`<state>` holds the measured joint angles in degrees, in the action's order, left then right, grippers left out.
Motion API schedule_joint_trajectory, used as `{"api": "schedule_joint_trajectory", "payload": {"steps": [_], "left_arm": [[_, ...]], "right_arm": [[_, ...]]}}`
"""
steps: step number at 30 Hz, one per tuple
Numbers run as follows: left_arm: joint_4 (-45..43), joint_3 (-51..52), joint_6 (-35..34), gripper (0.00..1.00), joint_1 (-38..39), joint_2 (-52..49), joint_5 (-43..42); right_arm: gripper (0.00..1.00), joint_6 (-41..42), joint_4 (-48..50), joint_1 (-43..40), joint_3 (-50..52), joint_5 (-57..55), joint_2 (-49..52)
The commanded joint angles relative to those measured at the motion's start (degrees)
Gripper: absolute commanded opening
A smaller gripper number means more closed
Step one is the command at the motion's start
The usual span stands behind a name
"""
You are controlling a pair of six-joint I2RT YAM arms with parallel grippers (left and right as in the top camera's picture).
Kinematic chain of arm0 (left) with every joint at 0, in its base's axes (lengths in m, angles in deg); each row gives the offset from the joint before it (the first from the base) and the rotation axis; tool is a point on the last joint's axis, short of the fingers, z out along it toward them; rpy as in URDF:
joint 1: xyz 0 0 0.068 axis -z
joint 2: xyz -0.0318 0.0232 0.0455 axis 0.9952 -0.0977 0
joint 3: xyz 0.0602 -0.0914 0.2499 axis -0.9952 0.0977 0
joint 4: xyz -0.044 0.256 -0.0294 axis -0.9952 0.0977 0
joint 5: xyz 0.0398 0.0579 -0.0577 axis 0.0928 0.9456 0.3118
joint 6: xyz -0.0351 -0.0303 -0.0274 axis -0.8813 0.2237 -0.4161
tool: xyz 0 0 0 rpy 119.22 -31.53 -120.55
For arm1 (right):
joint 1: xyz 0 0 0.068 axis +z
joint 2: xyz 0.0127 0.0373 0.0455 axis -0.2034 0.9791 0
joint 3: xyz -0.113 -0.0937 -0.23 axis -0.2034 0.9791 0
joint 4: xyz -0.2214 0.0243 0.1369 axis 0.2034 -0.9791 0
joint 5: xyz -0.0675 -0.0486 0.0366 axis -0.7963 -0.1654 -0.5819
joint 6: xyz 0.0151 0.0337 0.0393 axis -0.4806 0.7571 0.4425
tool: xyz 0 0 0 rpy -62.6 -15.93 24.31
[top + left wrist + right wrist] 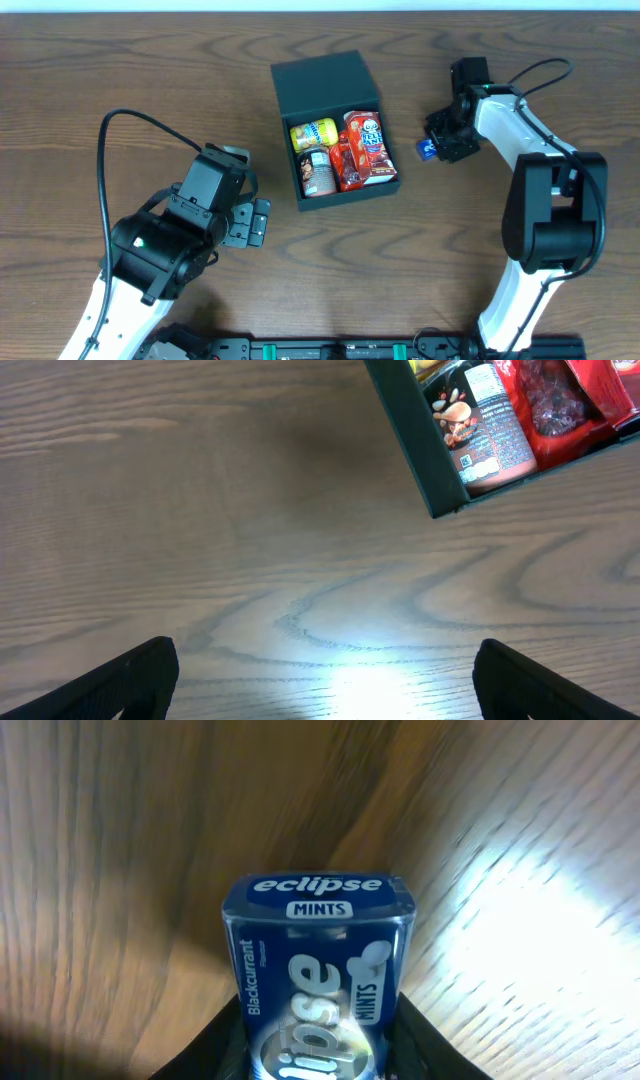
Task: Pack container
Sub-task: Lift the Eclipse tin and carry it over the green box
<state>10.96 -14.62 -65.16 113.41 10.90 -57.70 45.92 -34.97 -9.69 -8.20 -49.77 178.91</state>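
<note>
Brown wood grain all across the table (100, 70). At the near left, spread wide over bare board, the left gripper (252, 222), with nothing between its fingers. Parked clear of the box, likely to keep out of the other arm's way.

Further right, at mid-table, the container (418, 445): dark teal-grey, lid (322, 85) thrown back on the far side, leaving the mouth open for loading. Inside, packed close side by side: a yellow can (313, 132) at the far left corner, a brown-labelled can (320, 172) nearer, a red packet (365, 148) and a red box filling the right half. Little room left, by the look of it.

Just right of the box, pinched by its sides in the right gripper (432, 148), a blue mint tin (315, 960), label facing the wrist camera. Hard to tell whether raised clear of the wood or resting on it. Presumably meant for the container, given so firm a hold so close beside it.
</note>
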Motion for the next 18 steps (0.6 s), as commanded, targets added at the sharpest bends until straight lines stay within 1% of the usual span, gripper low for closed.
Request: {"api": "schedule_joint_trajectory", "payload": {"steps": [1, 6, 11, 14, 18], "left_arm": [[-0.1, 0.4, 1.2, 0.95, -0.2, -0.1, -0.4], [-0.1, 0.4, 1.2, 0.95, -0.2, -0.1, -0.4], [-0.1, 0.4, 1.2, 0.95, -0.2, -0.1, -0.5], [-0.1, 0.4, 1.2, 0.95, -0.2, -0.1, -0.5], [-0.1, 0.4, 1.2, 0.95, -0.2, -0.1, -0.4]], "right_arm": [[0.01, -1.4, -0.3, -1.1, 0.3, 9.0, -0.5], [0.01, -6.0, -0.5, -1.0, 0.1, 10.4, -6.3], [0.02, -11.4, -0.5, -0.2, 0.1, 4.6, -17.4], [0.02, -17.3, -0.5, 1.5, 0.1, 2.0, -25.2], [0.01, -25.6, -2.6, 5.6, 0.1, 5.0, -32.8]]}}
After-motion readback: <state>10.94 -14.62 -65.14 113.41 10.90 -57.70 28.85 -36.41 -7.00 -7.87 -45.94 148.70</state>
